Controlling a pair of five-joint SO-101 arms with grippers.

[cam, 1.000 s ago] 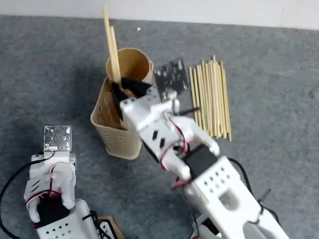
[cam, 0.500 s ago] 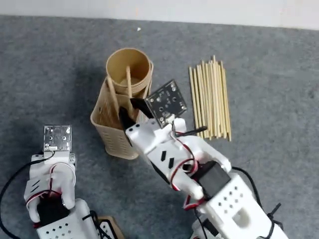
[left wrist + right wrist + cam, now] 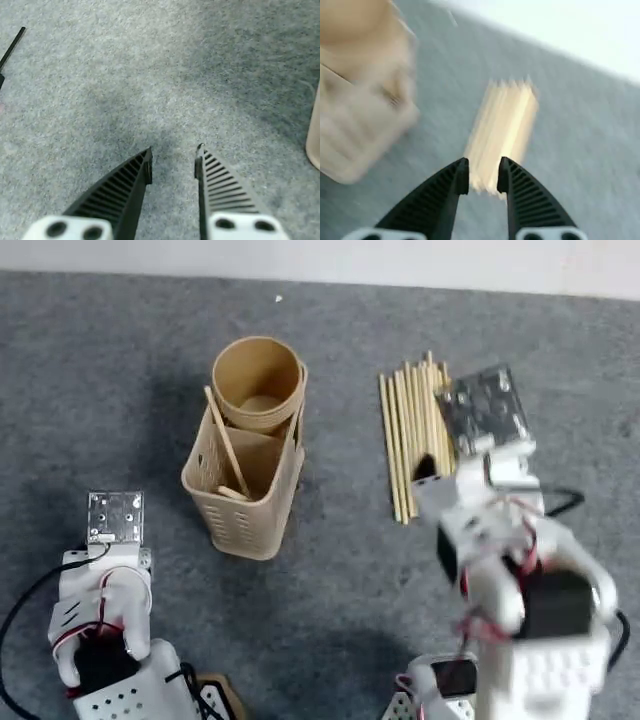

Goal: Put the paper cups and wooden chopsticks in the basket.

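A beige slotted basket stands on the grey carpet. It holds a paper cup at its far end and wooden chopsticks leaning inside. A pile of loose chopsticks lies to the basket's right. My right gripper hovers over the near end of that pile, slightly open and empty. In the right wrist view the right gripper points at the pile, with the basket blurred off to one side. My left gripper is open over bare carpet.
The left arm sits near the table's front left corner. A black cable lies on the carpet near it. The basket's edge shows in the left wrist view. A pale wall runs along the back.
The right gripper let go of the chopsticks, which dropped into the basket, and the arm swung right to above the loose pile. The left arm kept still.
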